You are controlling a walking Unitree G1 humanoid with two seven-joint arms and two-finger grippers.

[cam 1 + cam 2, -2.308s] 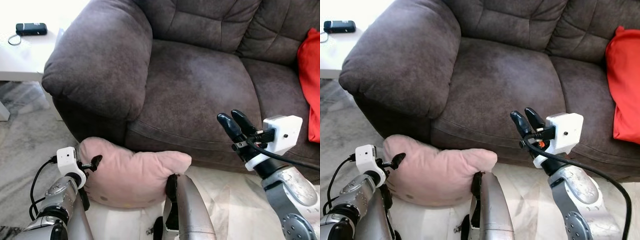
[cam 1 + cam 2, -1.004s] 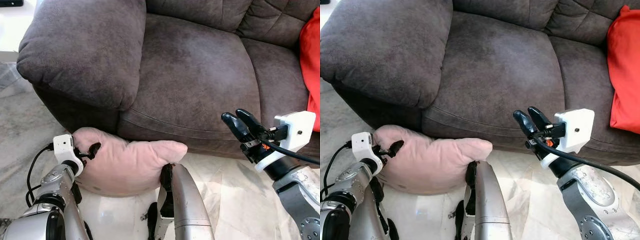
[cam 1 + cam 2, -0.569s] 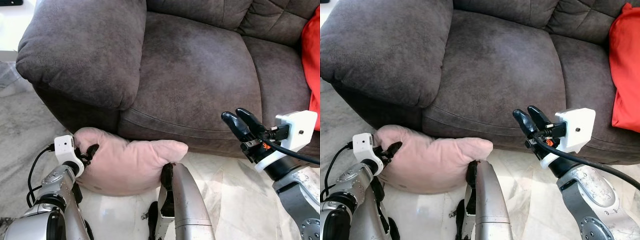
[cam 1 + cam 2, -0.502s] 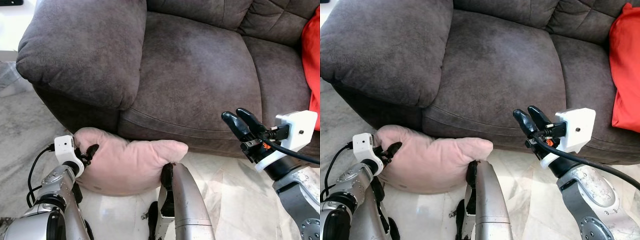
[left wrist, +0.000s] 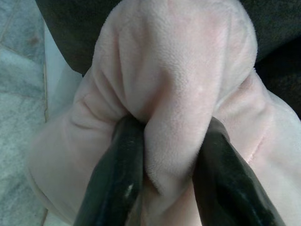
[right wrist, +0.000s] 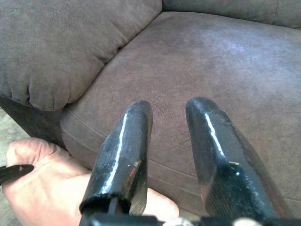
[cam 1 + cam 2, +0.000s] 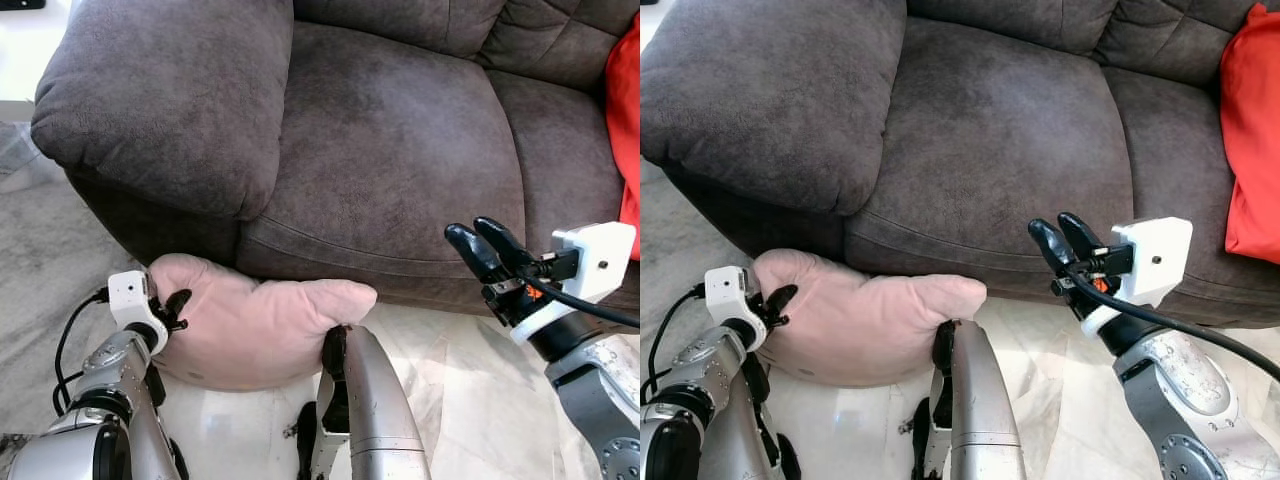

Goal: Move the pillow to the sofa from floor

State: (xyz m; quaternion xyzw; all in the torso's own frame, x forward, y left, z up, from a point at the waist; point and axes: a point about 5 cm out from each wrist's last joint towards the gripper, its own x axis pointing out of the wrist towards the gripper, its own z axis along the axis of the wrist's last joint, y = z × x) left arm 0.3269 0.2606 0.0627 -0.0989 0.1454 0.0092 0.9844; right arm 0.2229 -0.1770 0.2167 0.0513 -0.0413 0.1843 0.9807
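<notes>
The pink pillow (image 7: 255, 330), lying on the floor against the sofa (image 7: 390, 160) front with its long axis running from 9 to 3 o'clock, was pinched at its 9 o'clock end by the left gripper (image 5: 162, 165), while the right gripper (image 7: 1065, 240), fingers slightly parted and empty, was held well apart at 3 o'clock.
</notes>
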